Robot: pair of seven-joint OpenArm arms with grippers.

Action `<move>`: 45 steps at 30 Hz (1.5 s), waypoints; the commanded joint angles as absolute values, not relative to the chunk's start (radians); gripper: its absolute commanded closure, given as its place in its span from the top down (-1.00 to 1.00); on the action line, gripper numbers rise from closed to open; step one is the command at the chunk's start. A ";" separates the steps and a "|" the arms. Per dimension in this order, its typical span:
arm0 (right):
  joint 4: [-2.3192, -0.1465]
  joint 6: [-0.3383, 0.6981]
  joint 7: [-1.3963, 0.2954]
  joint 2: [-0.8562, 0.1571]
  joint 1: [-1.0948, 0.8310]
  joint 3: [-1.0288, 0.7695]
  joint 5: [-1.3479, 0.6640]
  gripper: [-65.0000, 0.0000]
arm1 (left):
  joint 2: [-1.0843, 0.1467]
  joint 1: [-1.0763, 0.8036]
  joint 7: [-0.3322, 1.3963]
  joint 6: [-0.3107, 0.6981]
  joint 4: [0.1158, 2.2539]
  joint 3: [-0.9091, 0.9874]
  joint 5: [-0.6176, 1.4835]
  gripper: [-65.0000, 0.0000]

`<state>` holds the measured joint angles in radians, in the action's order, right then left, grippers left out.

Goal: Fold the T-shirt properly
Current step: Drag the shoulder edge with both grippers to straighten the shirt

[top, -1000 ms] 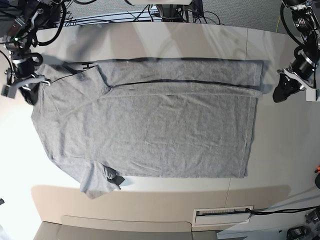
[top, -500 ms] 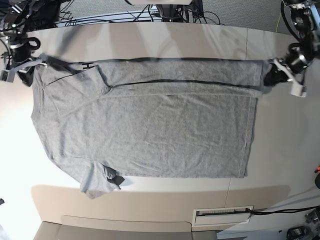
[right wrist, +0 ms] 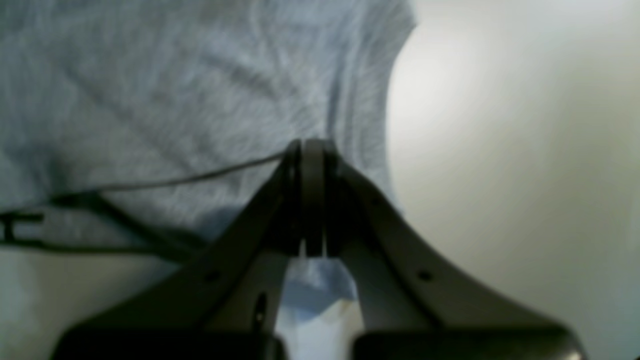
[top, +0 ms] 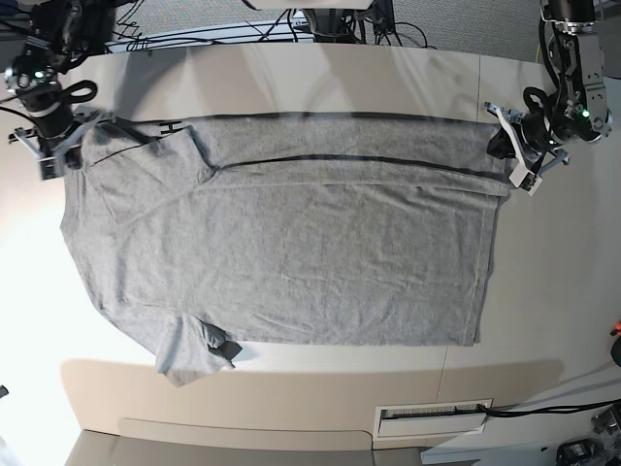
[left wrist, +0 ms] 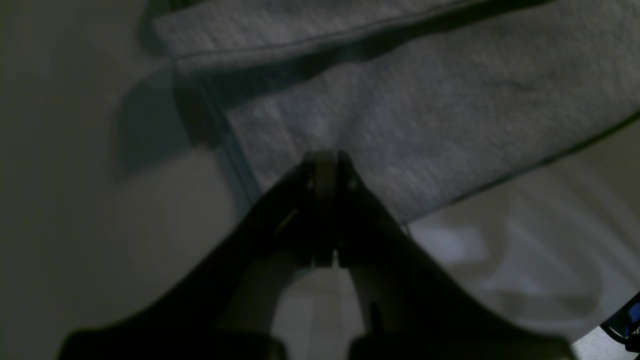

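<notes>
The grey T-shirt [top: 291, 252] lies spread flat on the table, collar end toward the left and hem toward the right, with its far long side folded over in a strip. My left gripper [top: 497, 146] is at the hem's far right corner. In the left wrist view its jaws [left wrist: 325, 157] are shut, tip low over the grey cloth [left wrist: 425, 100], and no cloth shows between them. My right gripper [top: 82, 134] is at the far left sleeve. In the right wrist view it [right wrist: 306, 145] is shut over the fabric [right wrist: 175, 90], where a dark fold line meets its tip.
The pale table [top: 543, 291] runs past the shirt on every side. Black tape marks [top: 173, 126] show at the shirt's far left edge. Cables [top: 243, 34] lie behind the table, and a white slotted panel [top: 432, 417] sits below the front edge.
My left gripper swung in from beside the table's right side to the hem's far corner. My right gripper sank a little and came onto the far left sleeve. The shirt has not moved.
</notes>
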<state>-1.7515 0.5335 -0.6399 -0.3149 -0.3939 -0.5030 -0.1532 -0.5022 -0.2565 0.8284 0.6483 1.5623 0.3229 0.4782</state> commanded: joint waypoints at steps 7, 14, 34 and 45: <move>-1.765 0.493 -0.651 -0.332 -0.391 -0.464 -0.076 -1.00 | -0.521 -0.252 0.819 0.648 1.576 0.329 0.479 -1.00; -1.731 0.450 -0.629 -0.338 -0.390 -0.464 0.005 -1.00 | -0.522 -0.252 0.823 0.648 1.576 0.329 0.479 -1.00; -1.510 0.476 -0.575 -0.439 -0.408 -0.464 -0.020 -1.00 | -0.549 -0.338 0.890 0.652 1.576 0.331 0.562 -1.00; -1.511 0.475 -0.575 -0.466 -0.514 -0.466 -0.030 -1.00 | -0.549 -0.424 0.891 0.652 1.576 0.385 0.562 -1.00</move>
<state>-1.5116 0.4675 -0.5297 -0.4515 -0.4995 -0.4606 -0.0494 -0.5335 -0.4110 0.8368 0.6613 1.5772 0.3805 0.6140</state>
